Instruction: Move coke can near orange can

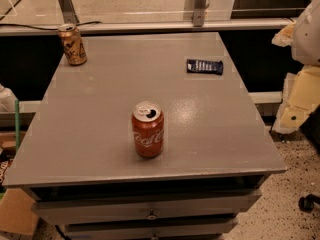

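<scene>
The coke can (148, 130), red with white script and a silver top, stands upright near the middle front of the grey table (100, 109). The orange can (73, 44), golden-orange with dark markings, stands upright at the table's far left corner. The two cans are far apart. My gripper (296, 101) shows as cream and white parts at the right edge of the view, beyond the table's right side, well away from both cans and touching nothing.
A dark blue snack packet (204, 66) lies flat at the far right of the table. Drawers (150, 204) sit under the front edge. A rail (150, 26) runs behind the table. A cardboard box (17, 211) is on the floor at the lower left.
</scene>
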`<action>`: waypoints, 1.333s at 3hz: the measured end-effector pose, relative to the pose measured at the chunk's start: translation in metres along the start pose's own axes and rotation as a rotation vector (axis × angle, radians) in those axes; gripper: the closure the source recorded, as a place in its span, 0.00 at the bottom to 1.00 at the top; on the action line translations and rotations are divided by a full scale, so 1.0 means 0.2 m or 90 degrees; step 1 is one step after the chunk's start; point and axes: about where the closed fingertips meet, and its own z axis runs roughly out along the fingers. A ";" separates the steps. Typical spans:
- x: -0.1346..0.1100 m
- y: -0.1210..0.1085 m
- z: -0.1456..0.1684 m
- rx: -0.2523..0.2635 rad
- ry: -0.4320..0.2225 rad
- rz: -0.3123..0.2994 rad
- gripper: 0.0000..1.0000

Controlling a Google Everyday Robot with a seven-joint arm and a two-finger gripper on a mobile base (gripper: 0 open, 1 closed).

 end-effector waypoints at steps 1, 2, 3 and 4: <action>0.00 0.00 0.00 0.003 -0.002 0.000 0.00; -0.08 0.04 0.05 -0.014 -0.040 0.003 0.00; -0.21 0.11 0.15 -0.050 -0.100 0.009 0.00; -0.33 0.18 0.27 -0.088 -0.173 0.009 0.00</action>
